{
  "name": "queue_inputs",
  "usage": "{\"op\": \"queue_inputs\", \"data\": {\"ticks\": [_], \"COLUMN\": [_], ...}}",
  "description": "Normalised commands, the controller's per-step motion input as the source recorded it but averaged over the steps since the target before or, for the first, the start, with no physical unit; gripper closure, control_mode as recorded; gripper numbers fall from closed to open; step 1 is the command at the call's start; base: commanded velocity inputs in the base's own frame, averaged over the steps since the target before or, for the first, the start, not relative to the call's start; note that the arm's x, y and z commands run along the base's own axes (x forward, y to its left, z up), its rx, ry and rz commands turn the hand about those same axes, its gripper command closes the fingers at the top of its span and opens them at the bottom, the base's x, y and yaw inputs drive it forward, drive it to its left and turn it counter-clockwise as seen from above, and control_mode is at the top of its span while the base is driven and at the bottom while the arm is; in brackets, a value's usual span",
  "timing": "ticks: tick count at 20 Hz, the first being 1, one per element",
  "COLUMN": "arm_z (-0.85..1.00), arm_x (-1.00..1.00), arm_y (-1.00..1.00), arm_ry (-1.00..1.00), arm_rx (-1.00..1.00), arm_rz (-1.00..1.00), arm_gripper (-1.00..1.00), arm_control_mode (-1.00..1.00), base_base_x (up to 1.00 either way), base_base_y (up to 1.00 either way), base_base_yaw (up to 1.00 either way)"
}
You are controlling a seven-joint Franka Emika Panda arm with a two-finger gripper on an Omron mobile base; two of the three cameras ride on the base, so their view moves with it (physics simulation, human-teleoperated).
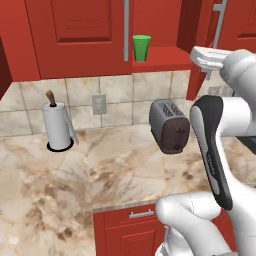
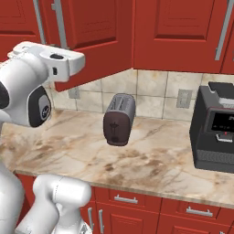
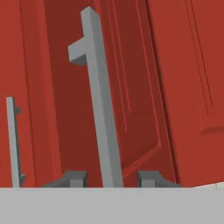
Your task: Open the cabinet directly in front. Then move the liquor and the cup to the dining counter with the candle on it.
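Cabinet [image 1: 200, 70] right door swung partly open, cup [image 1: 141, 48] visible on its shelf. My gripper [image 3: 111, 179] straddles the bar handle [image 3: 99, 100], jaws apart, not clamping. Liquor, cup unmoved.

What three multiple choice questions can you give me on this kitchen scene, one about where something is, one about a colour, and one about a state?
1. Where does the cup stand?
A. on the shelf inside the cabinet
B. on the marble counter
C. on top of the toaster

2. What colour is the cup?
A. blue
B. green
C. white

3. How does the cabinet's right door stand?
A. fully shut
B. swung partly open
C. taken off

Answers:
1 A, it sits on the red shelf above the counter.
2 B, bright green against the red.
3 B, the door angles out, with its bar handle between the fingers of the gripper in the hand view.
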Motion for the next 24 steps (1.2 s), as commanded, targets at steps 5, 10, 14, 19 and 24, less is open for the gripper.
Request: {"op": "queue_inputs", "data": {"ticks": [5, 10, 14, 19, 24], "arm_z": [-0.06, -0.04, -0.13, -0.07, -0.05], "arm_x": [-1.0, -1.0, -0.49, 0.61, 1.0], "arm_y": [0.03, 0.85, 1.0, 0.68, 0.0], "arm_ry": [0.0, 0.0, 0.01, 0.06, 0.07], "arm_rx": [0.0, -0.04, -0.13, -0.09, 0.0], "arm_rz": [-0.1, -0.13, -0.23, -0.21, -0.19], "arm_gripper": [-1.0, -1.0, -1.0, -1.0, -1.0], "arm_control_mode": [-1.0, -1.0, -1.0, -1.0, -1.0], "base_base_x": [0.0, 0.0, 0.0, 0.0, 0.0], "base_base_y": [0.0, 0.0, 0.0, 0.0, 0.0], "base_base_yaw": [0.0, 0.0, 0.0, 0.0, 0.0]}}
